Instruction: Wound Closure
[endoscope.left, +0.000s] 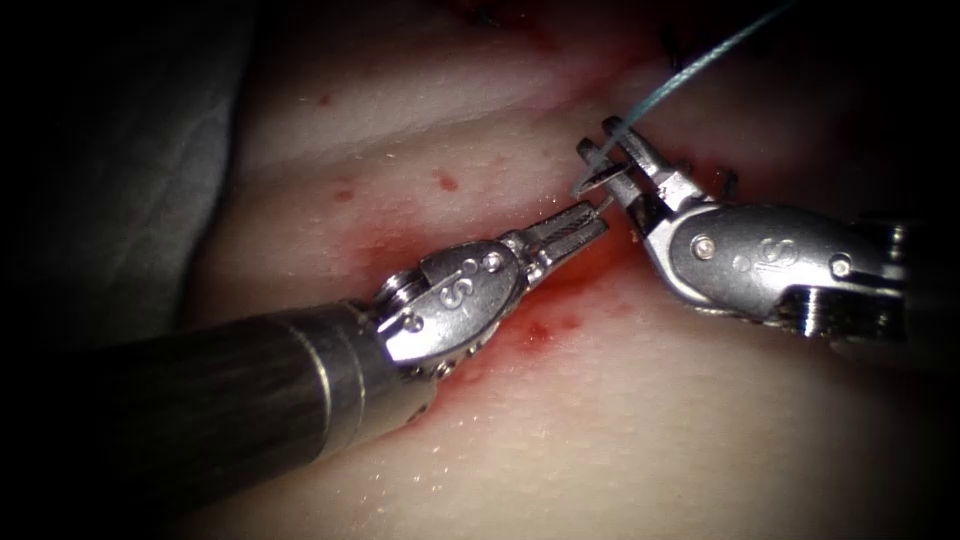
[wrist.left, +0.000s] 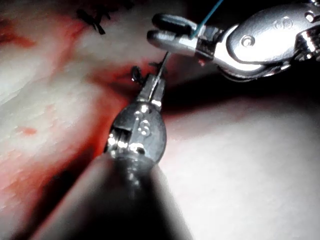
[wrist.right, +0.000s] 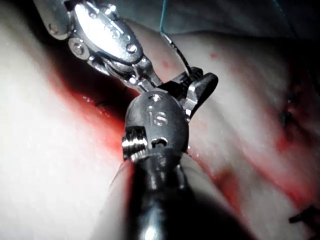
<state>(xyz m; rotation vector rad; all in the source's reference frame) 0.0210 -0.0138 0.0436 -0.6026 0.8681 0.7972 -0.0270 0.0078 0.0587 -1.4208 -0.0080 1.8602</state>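
Steel needle (endoscope.left: 597, 185) slanting between left hand (endoscope.left: 585, 222), right hand (endoscope.left: 612, 150), above tissue (endoscope.left: 700, 430).

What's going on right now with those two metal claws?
Left gripper shut on thin curved steel needle, above the tissue. Right gripper open around needle. Teal thread trails away.

I see the thin curved needle (endoscope.left: 597, 183) lifted clear of the tissue (endoscope.left: 700, 420) above the reddened cut (endoscope.left: 560, 290), its teal thread (endoscope.left: 690, 70) trailing up and right.
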